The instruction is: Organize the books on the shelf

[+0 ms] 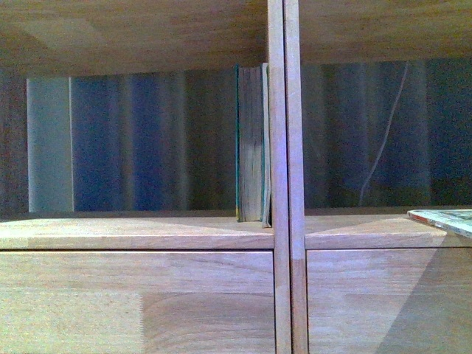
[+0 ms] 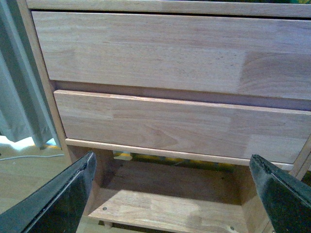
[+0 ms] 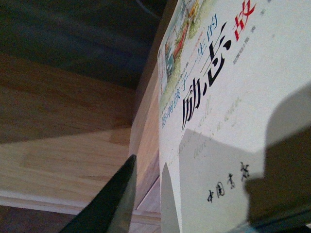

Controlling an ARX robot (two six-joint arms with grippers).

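Front view: the dark-green book (image 1: 252, 144) stands shelved against the shelf divider (image 1: 284, 110). Right of it, the pale book (image 1: 446, 219), gripped by the right jaws, is not yet shelved. The left jaws gape empty.

Ahead of the left fingers (image 2: 73, 194), in the gap between the two, two drawer fronts (image 2: 170, 121) of the shelf (image 2: 160, 6) sit one above the other, with a lower board (image 2: 165, 208) beneath them and further back. The thin book (image 3: 233, 121) lies just beside the one right finger (image 3: 114, 204) that shows, over the right compartment's board (image 1: 369, 232). Well to the left of that finger, beyond the central divider (image 1: 286, 147), the thicker book (image 1: 252, 144) stands upright on the left compartment's board, against the divider.
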